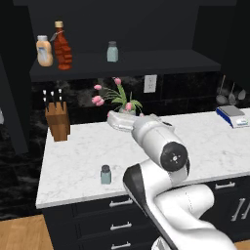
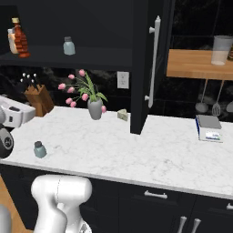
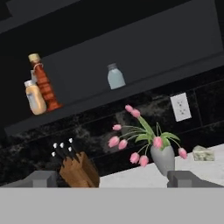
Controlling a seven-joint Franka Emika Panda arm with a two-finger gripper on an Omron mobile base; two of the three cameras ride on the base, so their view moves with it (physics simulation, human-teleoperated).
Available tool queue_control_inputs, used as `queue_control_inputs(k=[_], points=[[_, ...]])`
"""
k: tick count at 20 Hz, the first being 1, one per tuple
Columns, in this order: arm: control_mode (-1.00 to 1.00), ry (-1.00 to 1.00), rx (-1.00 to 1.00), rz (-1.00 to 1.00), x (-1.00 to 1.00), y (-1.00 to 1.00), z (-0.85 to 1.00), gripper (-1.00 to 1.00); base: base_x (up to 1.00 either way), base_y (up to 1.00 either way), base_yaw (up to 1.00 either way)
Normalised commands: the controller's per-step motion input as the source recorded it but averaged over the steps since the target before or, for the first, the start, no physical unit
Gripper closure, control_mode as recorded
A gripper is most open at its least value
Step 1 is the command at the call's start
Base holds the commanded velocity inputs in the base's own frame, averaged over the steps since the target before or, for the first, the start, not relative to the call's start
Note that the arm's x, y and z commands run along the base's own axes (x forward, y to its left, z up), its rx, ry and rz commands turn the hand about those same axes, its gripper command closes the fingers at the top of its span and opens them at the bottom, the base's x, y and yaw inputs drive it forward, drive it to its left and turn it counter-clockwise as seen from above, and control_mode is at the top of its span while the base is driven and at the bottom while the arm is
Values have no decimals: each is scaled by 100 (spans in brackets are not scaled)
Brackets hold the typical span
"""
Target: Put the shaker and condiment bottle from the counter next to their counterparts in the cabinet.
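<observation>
Up on the cabinet (image 1: 146, 63) shelf, the condiment bottle (image 1: 62, 45) already stood beside the squat orange bottle (image 1: 44, 51), almost touching it, so I judged that half of the job done. What remained was the shaker (image 1: 105, 174), which sat alone near the front edge of the counter (image 1: 205, 146), well apart from the knife block (image 1: 57, 120) and the vase of pink tulips (image 2: 93, 102). Its twin shaker (image 1: 113, 51) waited further along the same shelf, with bare board on either side.

From the hand view I saw the gripper (image 3: 114, 178) with its fingers spread wide and nothing between them, pointed at the back wall and shelf rather than down at the counter. My reckoning was that the next move called for swinging the hand down and back toward the front edge, then straddling the shaker before closing.

The shaker looked small, pale blue-grey and translucent under a darker grey cap, upright; I judged it light and easy to tip.
</observation>
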Motion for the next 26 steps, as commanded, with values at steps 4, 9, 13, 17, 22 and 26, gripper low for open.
queue_control_inputs(k=[4, 9, 13, 17, 22, 26], points=[[-100, 0, -3, -6, 38, 0, -29, -100, 0, 0, 0], [-100, -1, -5, -24, 19, 3, -79, -100, 0, 0, 0], [-100, -2, -3, -25, 0, 5, -98, -100, 0, 0, 0], [-100, 8, 0, -2, 4, 0, -86, -100, 0, 0, 0], [-100, 0, 0, -1, 17, 0, -93, -100, 0, 0, 0], [-100, 0, -1, -12, 18, 19, -54, -100, 0, 0, 0]])
